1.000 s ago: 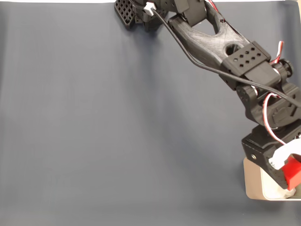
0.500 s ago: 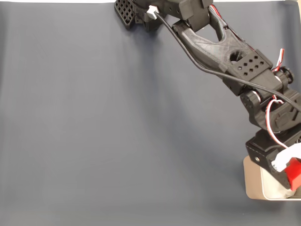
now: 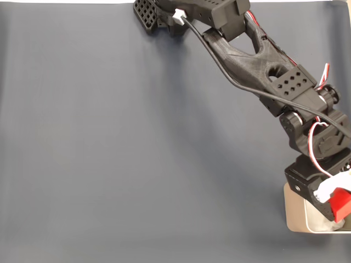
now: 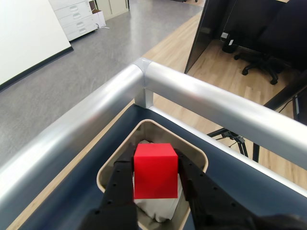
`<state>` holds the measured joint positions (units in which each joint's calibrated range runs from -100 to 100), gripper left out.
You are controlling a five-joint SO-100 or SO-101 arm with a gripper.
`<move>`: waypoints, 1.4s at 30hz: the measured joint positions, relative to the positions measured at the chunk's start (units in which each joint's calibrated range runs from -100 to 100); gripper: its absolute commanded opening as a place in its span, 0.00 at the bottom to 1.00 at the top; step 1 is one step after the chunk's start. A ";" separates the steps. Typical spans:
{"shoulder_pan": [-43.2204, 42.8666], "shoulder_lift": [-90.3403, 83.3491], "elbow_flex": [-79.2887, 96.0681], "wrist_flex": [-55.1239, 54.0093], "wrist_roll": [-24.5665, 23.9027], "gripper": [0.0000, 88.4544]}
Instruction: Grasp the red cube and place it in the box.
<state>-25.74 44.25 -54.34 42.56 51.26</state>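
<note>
- The box point(image 4: 197, 155) sits at 5 o'clock in the fixed view, white padding point(image 4: 158, 207) lining it.
- The gripper point(image 4: 156, 175) clamps the red cube point(image 4: 154, 170) by two sides, above the padding.

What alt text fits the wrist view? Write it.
A black two-finger end effector holds a small bright red matte cube above a beige rounded-corner box lined with white padding. Behind the box runs a silver metal table rail.
</note>
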 measured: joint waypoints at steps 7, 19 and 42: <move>0.00 0.00 0.00 -0.48 -0.54 0.02; 0.00 0.00 0.00 -0.64 -0.54 0.02; 0.07 0.00 0.00 0.08 1.17 0.49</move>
<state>-25.67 44.25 -54.34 42.64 52.43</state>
